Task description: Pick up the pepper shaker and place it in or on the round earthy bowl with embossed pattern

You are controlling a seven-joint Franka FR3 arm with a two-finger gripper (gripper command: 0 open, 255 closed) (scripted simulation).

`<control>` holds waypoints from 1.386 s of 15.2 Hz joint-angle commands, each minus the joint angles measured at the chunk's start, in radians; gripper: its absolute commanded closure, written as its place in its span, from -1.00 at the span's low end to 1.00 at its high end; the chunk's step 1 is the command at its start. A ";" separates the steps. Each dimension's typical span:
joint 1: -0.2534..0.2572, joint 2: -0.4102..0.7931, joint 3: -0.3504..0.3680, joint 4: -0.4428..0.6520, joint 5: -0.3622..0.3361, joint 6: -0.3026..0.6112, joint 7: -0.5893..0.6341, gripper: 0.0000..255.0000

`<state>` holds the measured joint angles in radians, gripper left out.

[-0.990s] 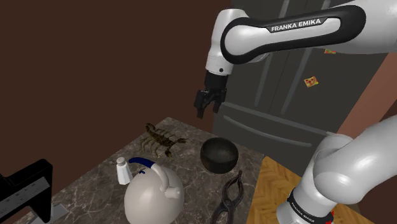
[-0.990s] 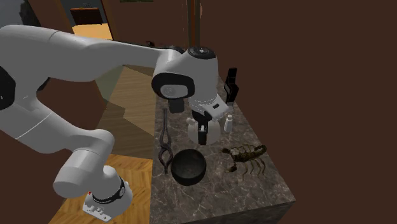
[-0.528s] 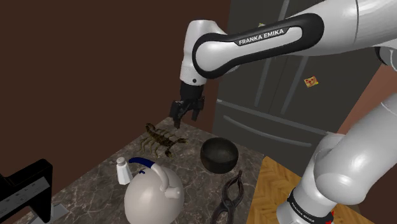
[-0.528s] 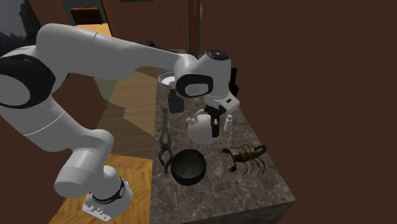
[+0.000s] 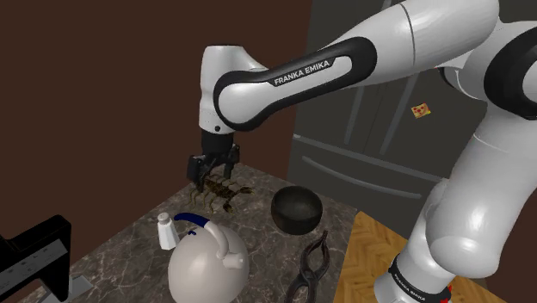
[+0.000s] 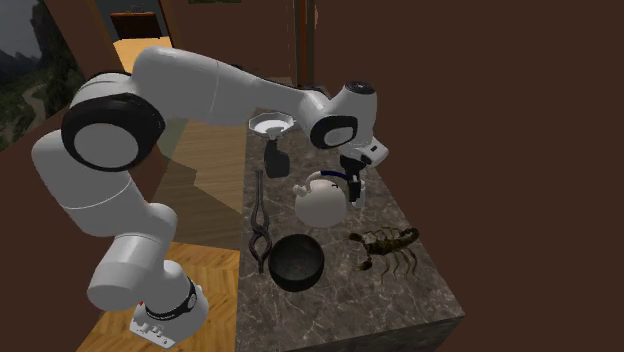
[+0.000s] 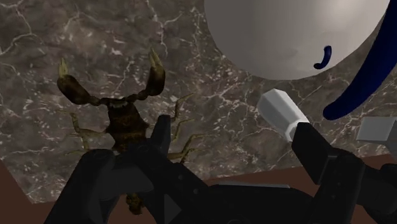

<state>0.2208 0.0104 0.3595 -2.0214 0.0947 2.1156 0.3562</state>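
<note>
Claw (image 7: pixel 232 127) spread apart, one finger covering scorpion's (image 7: pixel 121 113) rear, pepper shaker (image 7: pixel 284 115) beside the other

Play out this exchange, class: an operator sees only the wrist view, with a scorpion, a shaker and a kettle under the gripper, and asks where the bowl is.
Observer: The bowl stands on the counter, at the shoulder view's right of the scorpion.
Operator: Anything near it?
Observer: Black tongs lie beside it, nearer the shoulder view's bottom edge.
Operator: What is behind the counter?
Observer: A dark grey fridge.
</note>
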 commanded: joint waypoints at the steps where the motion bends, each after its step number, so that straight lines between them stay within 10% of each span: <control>1: 0.016 0.072 0.015 0.058 -0.036 0.012 0.034 -1.00; 10: 0.150 0.412 0.031 0.398 -0.212 -0.007 0.173 -1.00; 21: 0.163 0.462 0.020 0.367 -0.232 0.071 0.186 -1.00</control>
<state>0.3834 0.4713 0.3792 -1.6540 -0.1372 2.1853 0.5417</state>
